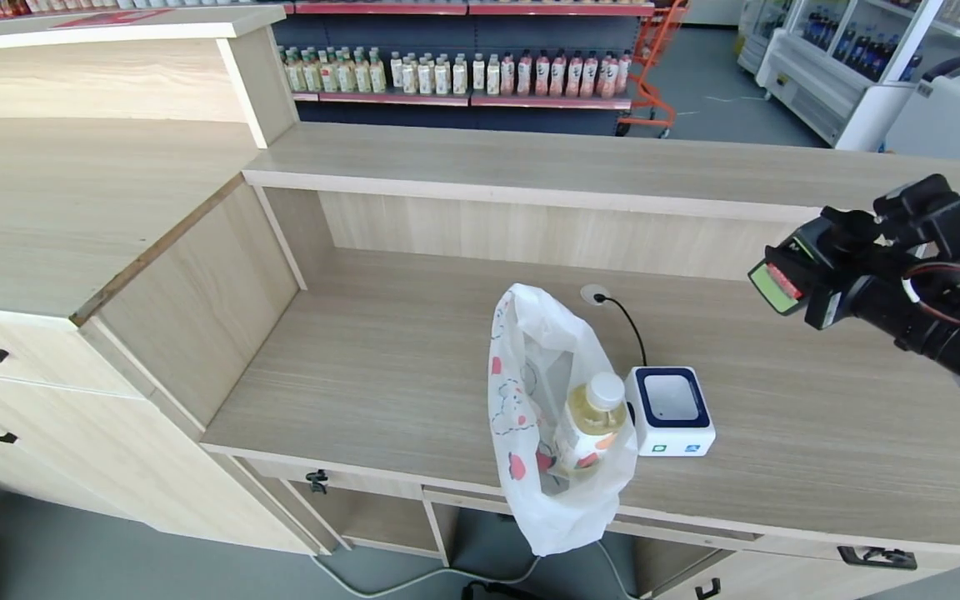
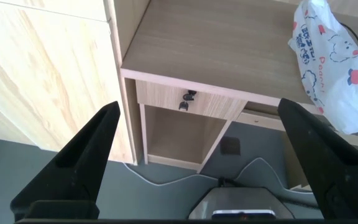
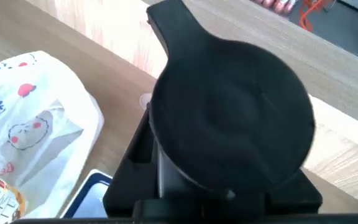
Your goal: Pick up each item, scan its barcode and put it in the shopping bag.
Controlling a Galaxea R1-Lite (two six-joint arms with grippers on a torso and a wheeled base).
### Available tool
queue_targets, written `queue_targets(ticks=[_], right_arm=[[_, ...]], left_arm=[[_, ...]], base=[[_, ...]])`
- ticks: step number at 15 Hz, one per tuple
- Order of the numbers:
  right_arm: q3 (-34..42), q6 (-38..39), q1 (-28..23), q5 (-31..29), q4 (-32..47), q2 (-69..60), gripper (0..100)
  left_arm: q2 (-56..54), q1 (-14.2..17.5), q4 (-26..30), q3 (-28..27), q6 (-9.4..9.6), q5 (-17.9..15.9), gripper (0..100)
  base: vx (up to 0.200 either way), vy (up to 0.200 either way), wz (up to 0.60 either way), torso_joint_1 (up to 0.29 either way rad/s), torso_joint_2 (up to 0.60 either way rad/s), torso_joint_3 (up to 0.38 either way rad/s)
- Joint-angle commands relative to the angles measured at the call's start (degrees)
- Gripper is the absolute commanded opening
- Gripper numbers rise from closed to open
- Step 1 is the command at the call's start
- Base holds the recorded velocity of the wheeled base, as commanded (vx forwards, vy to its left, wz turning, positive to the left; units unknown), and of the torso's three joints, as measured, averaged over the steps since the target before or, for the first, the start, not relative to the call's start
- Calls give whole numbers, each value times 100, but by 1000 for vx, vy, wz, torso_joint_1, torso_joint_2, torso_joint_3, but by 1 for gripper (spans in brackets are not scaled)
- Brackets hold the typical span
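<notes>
Wooden checkout counter (image 1: 380,375), shopping bag (image 1: 522,392) at front edge, scanner (image 1: 670,412) just beside it

shopping bag (image 1: 530,375) see-through white, red hearts, cartoon doodles | bottle (image 1: 595,417) pale yellow, white cap | scanner (image 1: 670,410) white, navy rim | counter (image 1: 822,400) light woodgrain | black item (image 1: 776,287) flashing a green-and-red face

Bright, even overhead light; soft shadows

Holds left gripper (image 2: 199,104) spread wide, low and left of bag (image 2: 331,68); holds right arm (image 1: 905,304) raised right of bag.
</notes>
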Motion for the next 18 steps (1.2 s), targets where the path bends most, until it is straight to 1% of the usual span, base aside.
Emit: queue_targets(ticks=[1,3,7,9,14,18], right_arm=[[-240,500,538,4,-92,762,0],[-310,711,810,4,-92,1061,0],[-266,729,1179,12,-31,1386,0],[-301,729,1276,12,-66,1536,0],[-328,711,1311,12,-171,1852,0],[-582,711,1320,12,-286,2318,0]], left_arm=[[-2,5,-5,1,-2,-2,100],[-2,5,-5,1,-2,-2,100],[-2,5,-5,1,-2,-2,100],[-2,5,-5,1,-2,-2,100],[-2,5,-5,1,-2,-2,100],[-2,5,-5,1,-2,-2,100]], base=[[0,0,0,0,0,0],[0,0,0,0,0,0],[0,0,0,0,0,0],[0,0,0,0,0,0],[0,0,0,0,0,0],[0,0,0,0,0,0]])
